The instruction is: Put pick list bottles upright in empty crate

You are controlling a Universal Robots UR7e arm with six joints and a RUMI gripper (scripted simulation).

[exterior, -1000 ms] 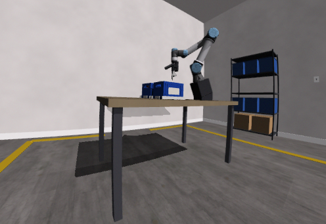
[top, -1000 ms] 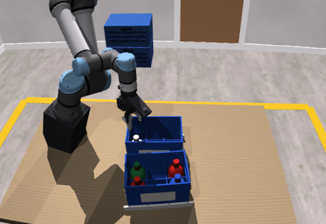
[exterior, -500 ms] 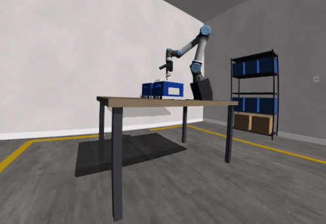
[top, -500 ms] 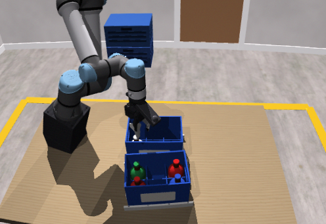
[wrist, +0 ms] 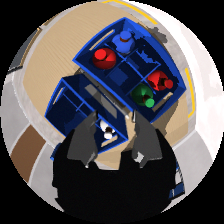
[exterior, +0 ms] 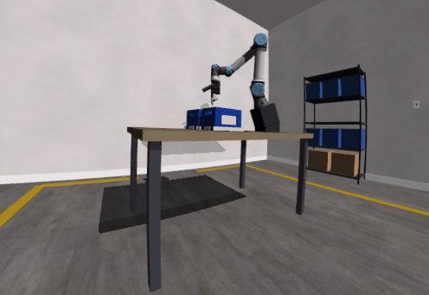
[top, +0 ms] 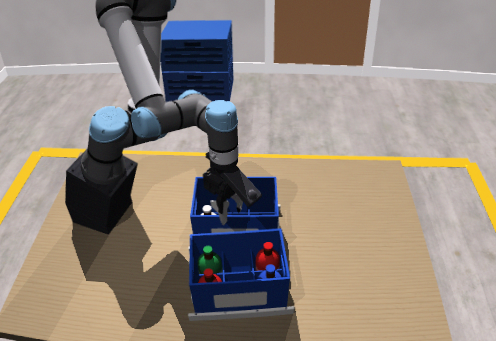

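Top view: the jaws [top: 229,210] hang over the crate nearer the arm [top: 235,180], partly apart with nothing between them. Just off their side toward the arm's base, and lower, a white-capped bottle [top: 206,209] stands in a corner compartment. Beyond the jaws, away from the arm, the second crate [top: 200,293] holds a green bottle [top: 209,259], a red bottle [top: 267,255], a blue-capped bottle [top: 270,270] and another red one [top: 209,277]. A pale strip [top: 240,314] lies on the bench at that crate's outer side; it may be the pick list, but nothing on it can be read.

Exterior view: the jaws [exterior: 213,99] point straight down above the two crates on the bench [exterior: 216,134], well clear of the rims. The bottles are too small to make out.

Wrist view: the white cap [wrist: 106,131] sits under the gap, close to one finger [wrist: 87,145], so the jaws are not quite centred on it. The four coloured bottles lie ahead, past the crate wall.

Handling, as a judgement: the bottles look rigid, smooth and light, and top-heavy once lifted. The neck just under the cap is the reachable hold, since the dividers shield the body. A straight vertical lift should avoid dragging the loose crate.
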